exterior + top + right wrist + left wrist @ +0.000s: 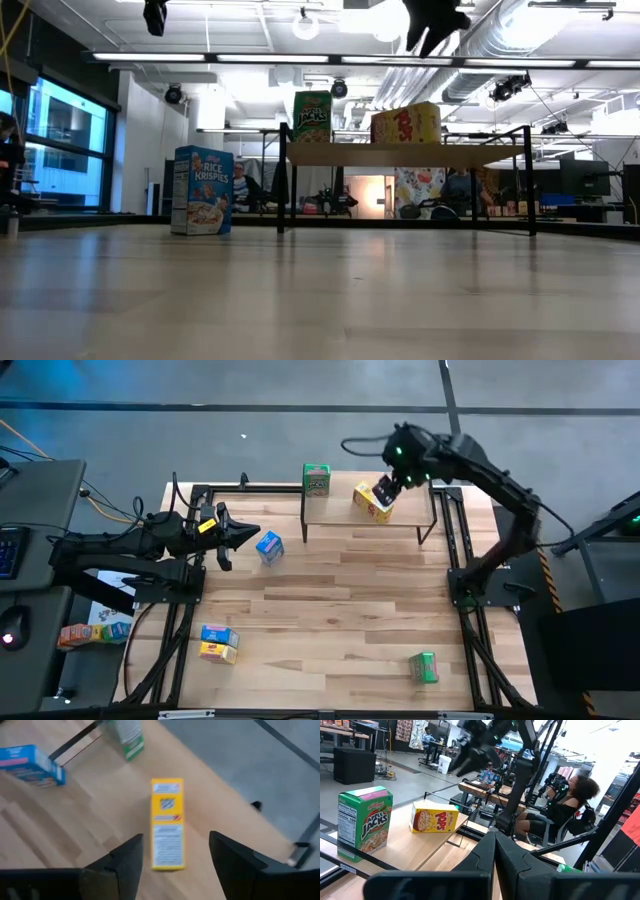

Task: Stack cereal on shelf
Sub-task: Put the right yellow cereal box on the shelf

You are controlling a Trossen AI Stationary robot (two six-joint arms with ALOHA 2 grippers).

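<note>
My right gripper [172, 855] hangs with fingers spread just above the yellow cereal box [167, 823], which stands free on the shelf [340, 510], right of the green cereal box [316, 480]. My left gripper [248, 532], pressed together, waits at the table's left.

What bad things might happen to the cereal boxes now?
The right gripper hangs open just above the yellow box on the shelf; dropping carelessly, its fingers might knock it over. The green box stands at the shelf's corner, so a nudge might tip it off.
</note>
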